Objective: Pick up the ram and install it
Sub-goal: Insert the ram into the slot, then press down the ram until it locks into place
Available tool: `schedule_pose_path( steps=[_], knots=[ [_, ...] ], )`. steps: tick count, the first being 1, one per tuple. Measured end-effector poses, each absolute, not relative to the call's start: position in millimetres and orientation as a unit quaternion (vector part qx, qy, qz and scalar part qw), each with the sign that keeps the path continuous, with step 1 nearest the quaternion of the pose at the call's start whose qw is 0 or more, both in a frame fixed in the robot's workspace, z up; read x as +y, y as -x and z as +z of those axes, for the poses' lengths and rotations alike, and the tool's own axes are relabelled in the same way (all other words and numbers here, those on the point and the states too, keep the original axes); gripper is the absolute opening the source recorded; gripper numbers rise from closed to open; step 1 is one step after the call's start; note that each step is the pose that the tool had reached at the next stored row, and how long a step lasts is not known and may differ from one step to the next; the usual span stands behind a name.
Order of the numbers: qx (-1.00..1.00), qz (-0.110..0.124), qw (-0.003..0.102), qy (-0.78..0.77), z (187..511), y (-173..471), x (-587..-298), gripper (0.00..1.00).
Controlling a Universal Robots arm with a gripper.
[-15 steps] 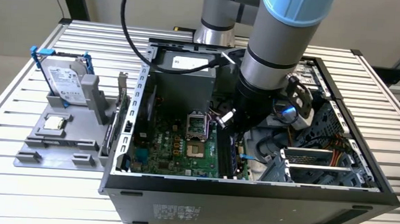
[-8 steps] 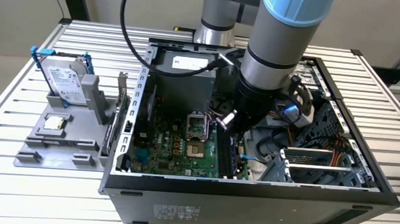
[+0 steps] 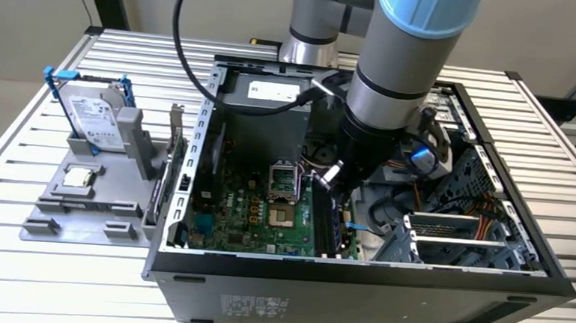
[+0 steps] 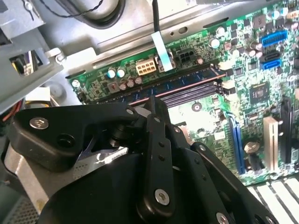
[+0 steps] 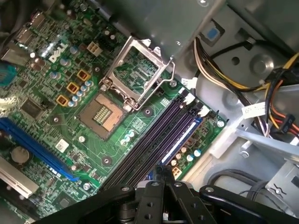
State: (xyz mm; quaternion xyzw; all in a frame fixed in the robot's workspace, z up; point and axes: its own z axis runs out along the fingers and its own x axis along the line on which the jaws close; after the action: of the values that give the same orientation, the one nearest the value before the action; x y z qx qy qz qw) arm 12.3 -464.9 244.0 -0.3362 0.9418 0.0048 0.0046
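Already the long, thin bluish-green ram stick (image 5: 180,140) stands in the black slot nearest the green motherboard's (image 5: 46,116) edge. The black gripper (image 5: 163,179) has its fingers pressed close, seemingly pinching the stick's end; full seating is unclear.

Exterior view high over the case (image 3: 361,271); both wrist views near the motherboard (image 5: 60,140).
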Motion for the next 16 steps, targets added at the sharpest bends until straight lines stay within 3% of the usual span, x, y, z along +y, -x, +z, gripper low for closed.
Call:
schedule_pose_path(
  steps=[16],
  knots=[
    [0.903,0.011,0.006,0.429,244.3,-13.1,-464.8,0.0]
  ],
)
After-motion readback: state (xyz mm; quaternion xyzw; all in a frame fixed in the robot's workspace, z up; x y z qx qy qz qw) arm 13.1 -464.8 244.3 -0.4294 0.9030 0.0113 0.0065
